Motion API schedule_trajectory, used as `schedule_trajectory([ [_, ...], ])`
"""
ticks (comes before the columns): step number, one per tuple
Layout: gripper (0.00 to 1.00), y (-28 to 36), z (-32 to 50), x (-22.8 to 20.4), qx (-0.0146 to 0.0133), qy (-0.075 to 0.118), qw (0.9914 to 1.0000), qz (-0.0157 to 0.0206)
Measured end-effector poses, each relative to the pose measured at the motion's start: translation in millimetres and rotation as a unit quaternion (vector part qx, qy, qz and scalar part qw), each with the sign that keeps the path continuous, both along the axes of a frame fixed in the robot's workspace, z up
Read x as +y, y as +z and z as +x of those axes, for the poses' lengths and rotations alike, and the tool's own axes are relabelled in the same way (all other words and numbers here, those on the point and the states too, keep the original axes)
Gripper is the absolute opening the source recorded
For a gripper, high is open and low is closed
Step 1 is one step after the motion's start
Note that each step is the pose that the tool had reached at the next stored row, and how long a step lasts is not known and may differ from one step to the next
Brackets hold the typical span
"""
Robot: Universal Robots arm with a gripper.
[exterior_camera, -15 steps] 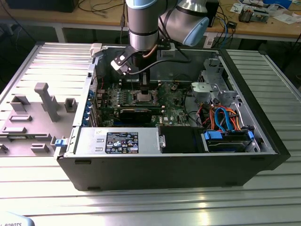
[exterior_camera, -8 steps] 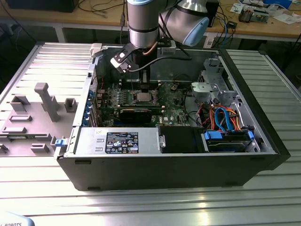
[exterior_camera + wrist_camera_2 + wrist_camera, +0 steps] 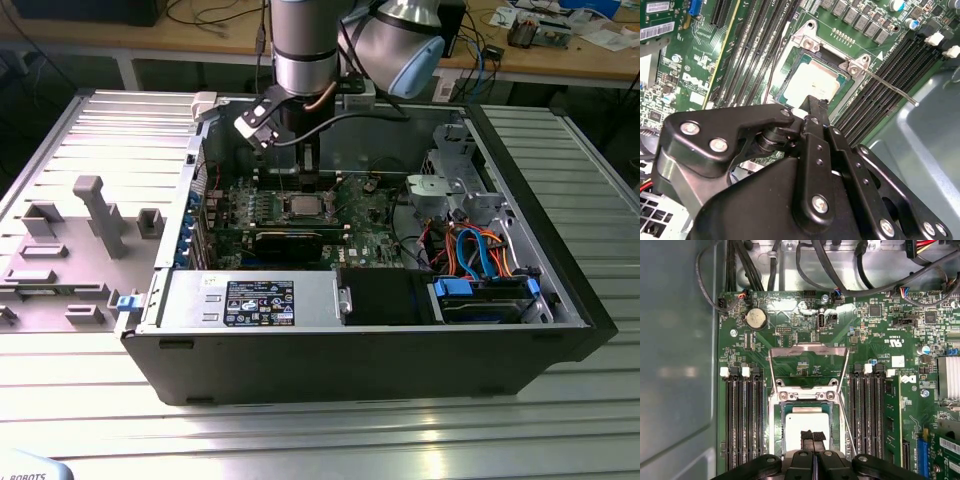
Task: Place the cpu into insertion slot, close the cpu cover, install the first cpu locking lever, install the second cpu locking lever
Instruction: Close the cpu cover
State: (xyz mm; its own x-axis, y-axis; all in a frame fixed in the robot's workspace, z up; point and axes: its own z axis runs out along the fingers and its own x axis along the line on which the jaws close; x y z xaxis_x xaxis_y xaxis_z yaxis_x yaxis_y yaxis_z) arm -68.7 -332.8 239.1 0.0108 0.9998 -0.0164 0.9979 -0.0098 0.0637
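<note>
Hand over cpu; cpu cover open

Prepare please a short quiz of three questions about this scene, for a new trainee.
1. True or false: the cpu already lies in the insertion slot.
2. Choose one. In the first wrist view, the cpu cover is: A) shut flat over the cpu; B) raised open; C) bent in two.
3. Fill the gap: the tips of the end effector are nearest to the ____.

Key: 1 true; 2 B; 3 cpu.
</note>
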Motion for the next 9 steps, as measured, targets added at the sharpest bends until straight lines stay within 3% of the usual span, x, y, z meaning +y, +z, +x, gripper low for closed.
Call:
schedule_trajectory([
  [9, 0.11, 11.1, 0.0, 0.0, 0.0, 0.0, 1.0, -0.001],
])
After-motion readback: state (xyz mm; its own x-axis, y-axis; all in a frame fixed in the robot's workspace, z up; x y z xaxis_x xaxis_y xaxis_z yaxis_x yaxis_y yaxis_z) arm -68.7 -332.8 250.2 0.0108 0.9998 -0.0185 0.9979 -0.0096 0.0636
